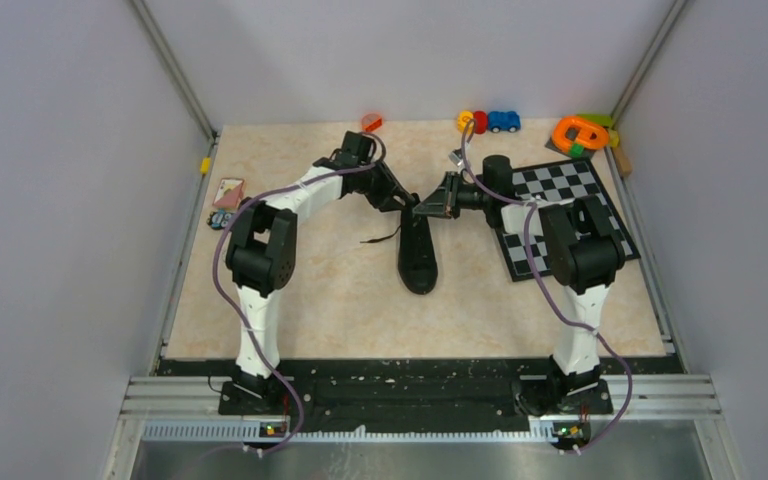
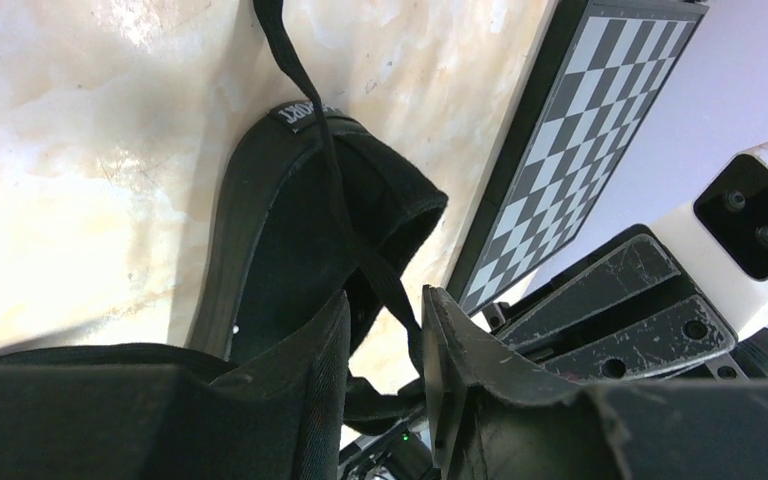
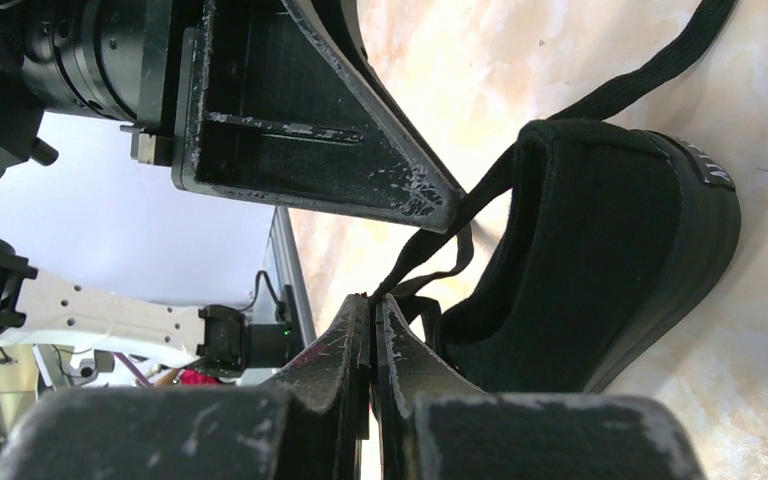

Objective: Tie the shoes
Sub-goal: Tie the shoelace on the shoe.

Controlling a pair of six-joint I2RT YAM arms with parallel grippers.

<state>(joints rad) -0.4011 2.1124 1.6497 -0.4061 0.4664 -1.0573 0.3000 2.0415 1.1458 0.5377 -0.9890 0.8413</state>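
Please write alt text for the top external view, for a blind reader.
Two robot arms reach inward, left hand and right hand meeting at a black low-top sneaker on a beige marbled table. A thin black lace trails left; a checkered chessboard lies right.

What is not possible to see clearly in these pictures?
Top view: lace too thin to follow near the shoe.
Left wrist view: laced part of the shoe hidden behind left fingers.
Right wrist view: lace end cut off by top edge; right fingers hide the shoe's front.
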